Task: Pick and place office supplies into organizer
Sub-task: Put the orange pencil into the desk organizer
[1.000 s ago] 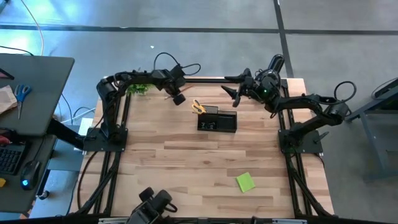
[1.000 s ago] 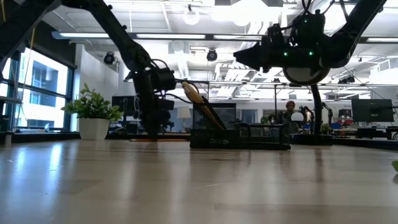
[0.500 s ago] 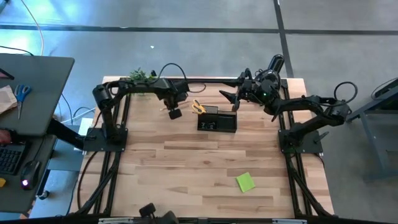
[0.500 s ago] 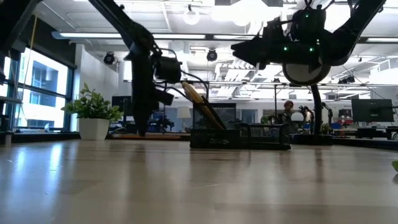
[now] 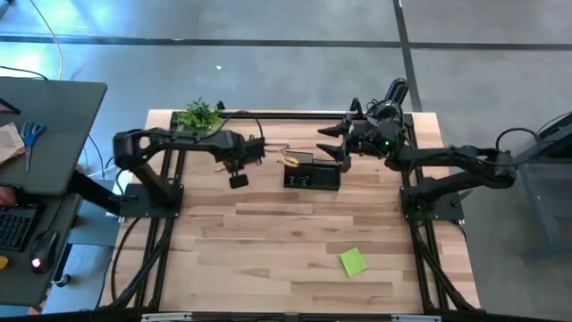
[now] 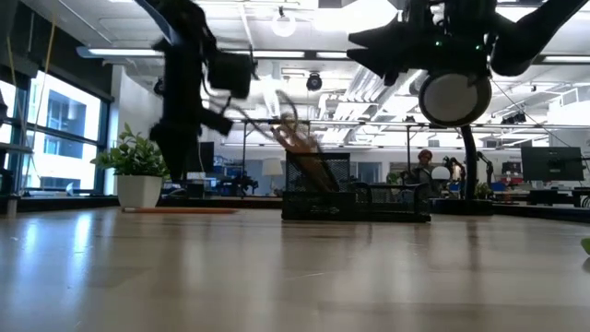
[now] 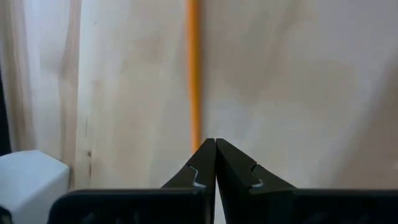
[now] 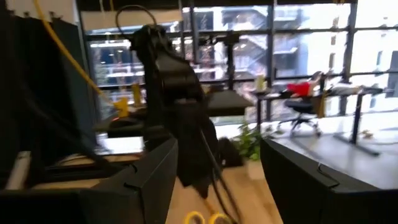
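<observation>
The black organizer (image 5: 313, 174) stands at the table's far middle. Yellow-handled scissors (image 5: 287, 156) lean out of its taller section. One orange pencil (image 7: 193, 62) lies flat on the wood left of the organizer (image 6: 355, 198), also visible in the low view (image 6: 180, 210). My left gripper (image 7: 215, 144) (image 5: 239, 181) is shut and hangs above this pencil's end, left of the organizer. My right gripper (image 5: 331, 143) is open and hovers high over the organizer's far right side (image 6: 364, 46). The lime-green sticky pad (image 5: 353, 261) lies flat near the table's near right.
A small green plant (image 5: 198, 114) in a white pot (image 6: 140, 189) stands at the far left corner. A black domed lamp (image 6: 452, 97) is behind the organizer. Bare wood spans the table's middle and near left. A desk with blue scissors (image 5: 32, 134) stands off the table, left.
My left gripper has swung away from the organizer's taller section, toward the table's near edge and a little left. My right gripper has risen slightly above the organizer.
</observation>
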You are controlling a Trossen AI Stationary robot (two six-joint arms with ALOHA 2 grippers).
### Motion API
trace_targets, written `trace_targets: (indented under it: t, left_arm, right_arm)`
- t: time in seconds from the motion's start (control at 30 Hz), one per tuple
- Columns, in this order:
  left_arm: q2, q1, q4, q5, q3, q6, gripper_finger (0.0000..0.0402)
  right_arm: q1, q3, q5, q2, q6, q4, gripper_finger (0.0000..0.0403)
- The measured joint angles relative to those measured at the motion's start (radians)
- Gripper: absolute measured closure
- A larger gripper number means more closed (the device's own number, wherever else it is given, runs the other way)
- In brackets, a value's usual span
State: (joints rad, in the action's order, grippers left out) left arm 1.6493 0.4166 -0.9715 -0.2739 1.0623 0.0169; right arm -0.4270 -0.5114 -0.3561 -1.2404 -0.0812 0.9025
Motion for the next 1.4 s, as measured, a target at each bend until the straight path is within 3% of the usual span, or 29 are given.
trace_targets:
  t: [0.2, 0.37, 0.47, 0.63, 0.77, 0.93, 1.1, 1.27, 1.4]
  left_arm:
    - [-0.142, -0.180, -0.071, -0.052, 0.000, -0.140, 0.0401]
    - [-0.226, -0.317, -0.106, -0.140, 0.001, -0.265, 0.0401]
    - [-0.254, -0.360, -0.138, -0.183, 0.000, -0.326, 0.0401]
    - [-0.304, -0.384, -0.067, -0.243, -0.084, -0.324, 0.0400]
    - [-0.347, -0.289, 0.083, -0.178, -0.213, -0.219, 0.0376]
    - [-0.403, -0.108, 0.434, -0.126, -0.392, -0.121, 0.0299]
    - [-0.447, 0.038, 0.867, 0.094, -0.560, -0.091, 0.0238]
    - [-0.424, 0.115, 1.131, 0.102, -0.700, -0.137, 0.0224]
    - [-0.395, 0.142, 1.273, 0.171, -0.777, -0.144, 0.0234]
  right_arm:
    - [0.116, 0.000, 0.008, 0.036, 0.035, -0.098, 0.0179]
    - [0.194, 0.000, 0.135, 0.038, 0.084, -0.139, 0.0179]
    - [0.235, 0.000, 0.188, 0.038, 0.063, -0.161, 0.0179]
    - [0.321, 0.000, 0.181, 0.038, 0.068, -0.162, 0.0179]
    - [0.346, 0.000, 0.181, 0.038, 0.135, -0.159, 0.0179]
    - [0.319, 0.000, 0.191, 0.038, 0.134, -0.148, 0.0179]
    - [0.308, 0.000, 0.191, 0.038, 0.113, -0.154, 0.0179]
    - [0.308, 0.000, 0.190, 0.038, 0.115, -0.154, 0.0179]
    - [0.310, 0.000, 0.189, 0.038, 0.114, -0.158, 0.0179]
